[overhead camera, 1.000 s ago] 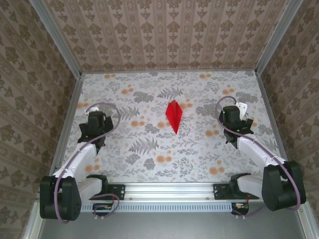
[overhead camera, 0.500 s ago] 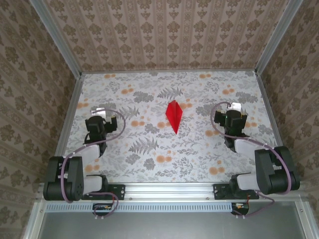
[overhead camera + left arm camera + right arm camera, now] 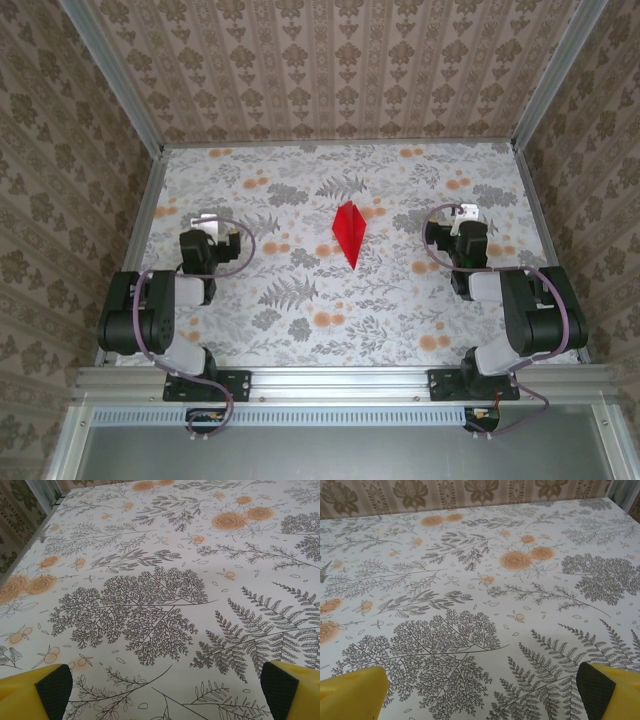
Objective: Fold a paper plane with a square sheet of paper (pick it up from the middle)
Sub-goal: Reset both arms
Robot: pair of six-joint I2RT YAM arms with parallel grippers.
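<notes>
Checking the cell, we find the paper plane point(image 3: 349, 232) lying flat on the counter point(image 3: 300, 330), about mid-width and toward the far half. It is a narrow red dart w/ its longer taper toward the near edge; a centre crease is too fine to confirm from above. Its position is unchanged vs. a second ago. What has changed: both tools have come down lower and moved slightly inward toward the middle. The left tool point(image 3: 205, 225) now sits well to the left of the plane and the right tool point(image 3: 466, 222) well to the right, neither touching it. Wrist views agree: left tool point(image 3: 167, 690) jaws spread as wide as they go, nothing btwn them but patterned counter; right tool point(image 3: 480, 692) the same, fully spread and empty. Judgement: folding appears done, the plane is released and lies clear, and the lowering reads as a return to rest posn. No further handling seems req'd; the only risk noted is stray arm motion disturbing the light paper.
</notes>
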